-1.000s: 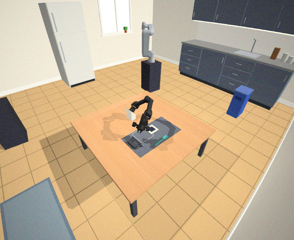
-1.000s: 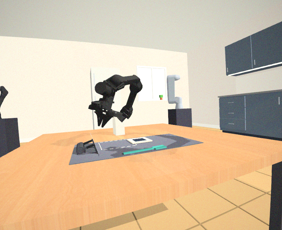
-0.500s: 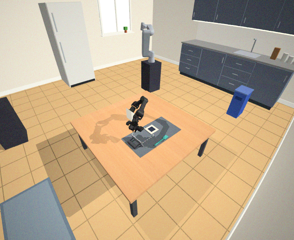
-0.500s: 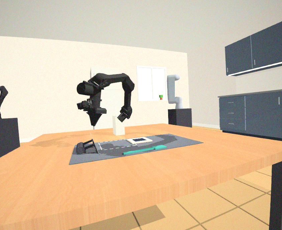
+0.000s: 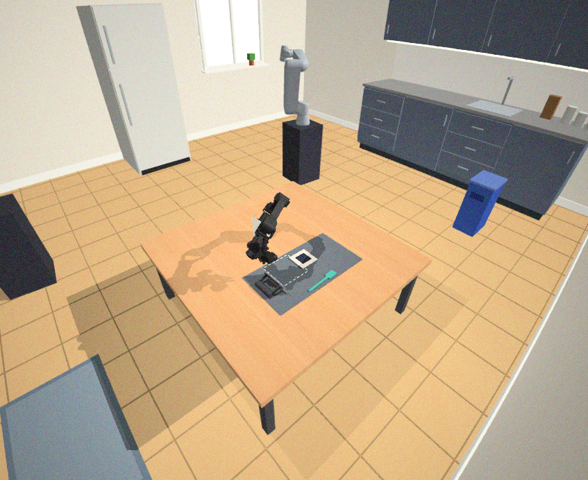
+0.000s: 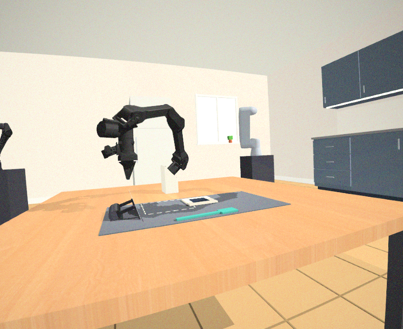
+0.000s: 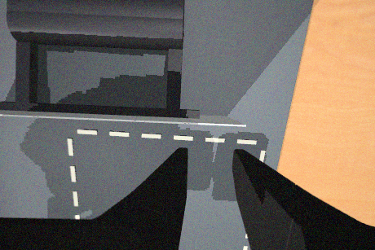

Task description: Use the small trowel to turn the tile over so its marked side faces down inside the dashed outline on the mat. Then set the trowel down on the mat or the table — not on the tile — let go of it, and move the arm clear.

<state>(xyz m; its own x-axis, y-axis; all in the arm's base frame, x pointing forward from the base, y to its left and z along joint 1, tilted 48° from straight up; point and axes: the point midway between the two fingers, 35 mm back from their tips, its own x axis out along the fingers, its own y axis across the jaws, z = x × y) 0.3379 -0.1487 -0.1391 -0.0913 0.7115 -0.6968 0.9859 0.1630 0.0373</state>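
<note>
The trowel, with a dark bar handle on two posts, lies at the left end of the mat. Its thin blade stands on edge, nearly edge-on in the wrist view. The cream tile lies flat with its dark blue square up, at the right end of the dashed outline. My gripper is partly open and empty. It points down, above the mat near the blade. The tile is outside the wrist view.
A teal flat-bladed tool lies along the mat's front side. A white block stands on the wooden table, near the arm's base.
</note>
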